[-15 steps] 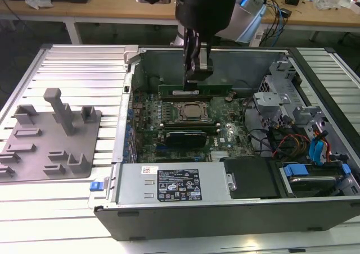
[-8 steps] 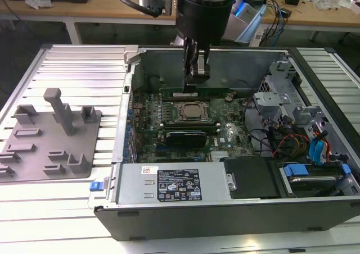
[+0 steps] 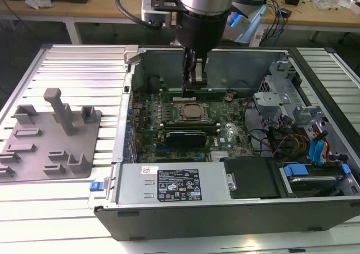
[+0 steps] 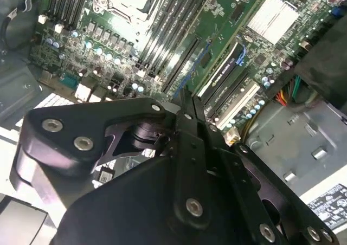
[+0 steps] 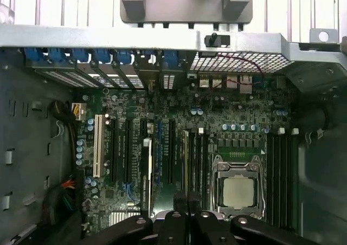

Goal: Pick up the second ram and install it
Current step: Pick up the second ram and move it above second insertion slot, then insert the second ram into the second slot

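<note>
Install step underway: gripper (image 3: 193,86) reaching down at upper centre of exterior view, fingers narrow, seemingly pinching second ram (image 3: 211,95), lying just above processor socket (image 3: 191,111) in frame. Seating likely needing square alignment and even downward pressure.

Thin green second ram (image 5: 186,161), seemingly edge-up beside socket

Above processor socket (image 3: 190,111): open to you | behind it: chassis wall (image 3: 242,66) near, gripper (image 3: 192,85) between | exterior view's right of it: drive cage (image 3: 275,102) blocks.
</note>
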Robot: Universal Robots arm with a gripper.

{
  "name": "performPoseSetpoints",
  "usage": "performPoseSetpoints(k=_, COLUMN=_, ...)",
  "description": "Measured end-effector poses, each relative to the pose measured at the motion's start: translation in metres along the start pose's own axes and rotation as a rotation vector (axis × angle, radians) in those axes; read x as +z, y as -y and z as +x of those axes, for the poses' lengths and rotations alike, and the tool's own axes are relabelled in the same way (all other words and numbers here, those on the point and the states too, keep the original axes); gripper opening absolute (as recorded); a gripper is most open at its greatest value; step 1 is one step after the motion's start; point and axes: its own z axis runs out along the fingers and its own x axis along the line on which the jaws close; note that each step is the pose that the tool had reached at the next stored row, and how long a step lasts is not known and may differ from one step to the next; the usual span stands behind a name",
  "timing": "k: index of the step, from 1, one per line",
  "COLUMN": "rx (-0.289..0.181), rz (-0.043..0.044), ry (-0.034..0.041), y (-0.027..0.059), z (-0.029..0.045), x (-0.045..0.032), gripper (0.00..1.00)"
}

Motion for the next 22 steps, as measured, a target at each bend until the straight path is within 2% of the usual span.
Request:
performPoseSetpoints(k=2, rx=0.0, rz=0.0001, ry=0.0002, y=0.0003, z=-0.0053, x=0.0046, gripper=0.09)
performPoseSetpoints(k=5, rx=0.004, rz=0.0001, ry=0.0002, y=0.0006, z=-0.012, x=0.0072, gripper=0.09)
performPoseSetpoints(k=22, rx=0.004, rz=0.0003, ry=0.0006, y=0.0007, z=-0.016, x=0.0079, gripper=0.09)
